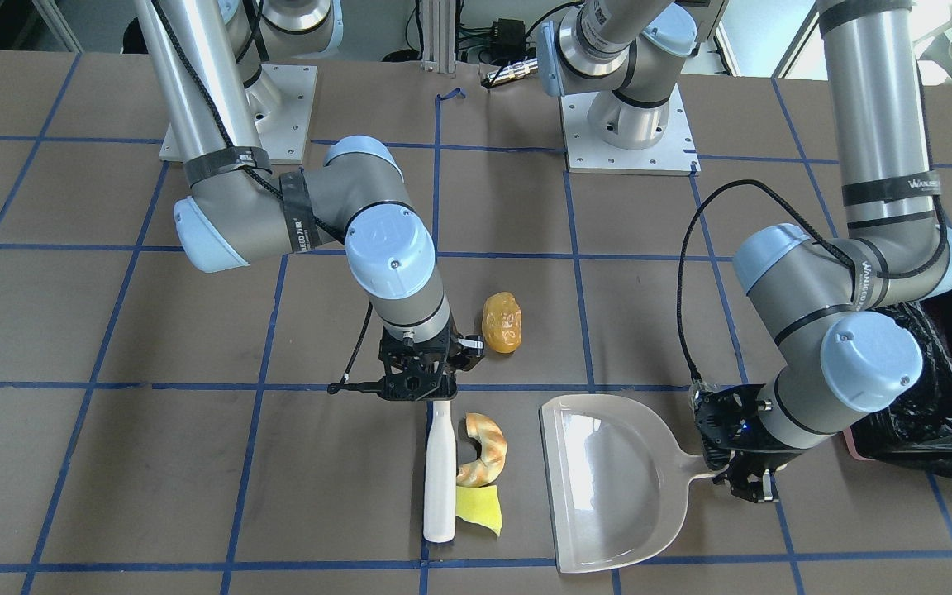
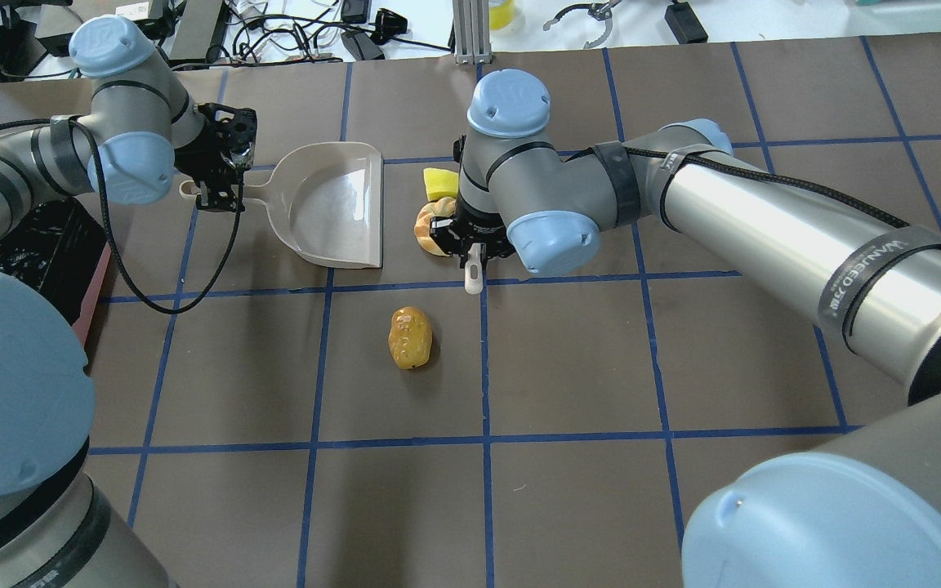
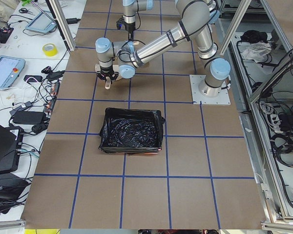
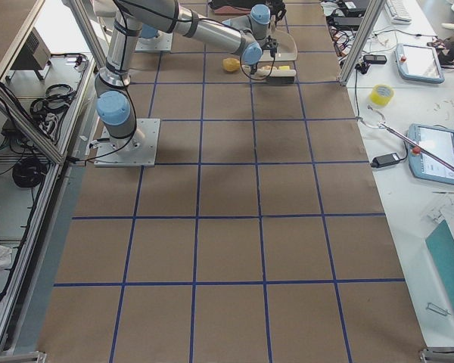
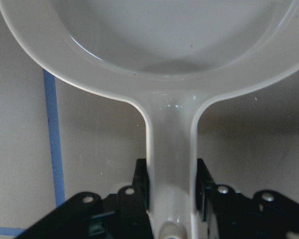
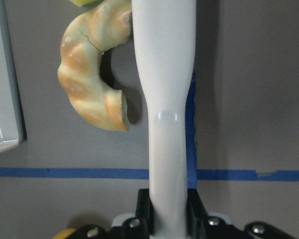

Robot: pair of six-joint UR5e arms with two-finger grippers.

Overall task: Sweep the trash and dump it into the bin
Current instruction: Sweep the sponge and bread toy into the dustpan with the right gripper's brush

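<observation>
— Where did the trash lie?
— In the front-facing view the croissant-like piece [image 1: 483, 449] lay mid-table. The yellow-green scrap [image 1: 478, 510] was just beside it at 6 o'clock, and the potato-shaped piece [image 1: 502, 322] lay apart at 12 o'clock.
— And the brush?
— The beige brush [image 1: 440, 471] lay flat at 9 o'clock of the croissant-like piece. The right wrist view showed one end of that piece touching its handle. The right gripper [image 1: 418, 387] had its fingers clamped on the handle's end.
— The dustpan?
— The beige dustpan [image 1: 612, 483] sat near, at 3 o'clock of the croissant-like piece, with its open mouth turned toward it. The left gripper [image 1: 742, 478] was closed tight on the dustpan's handle.
— And the bin?
— The pink bin [image 3: 131, 131] with its black bag stood at 3 o'clock of the dustpan, well in from the table's edge, partly hidden behind the left arm.
</observation>
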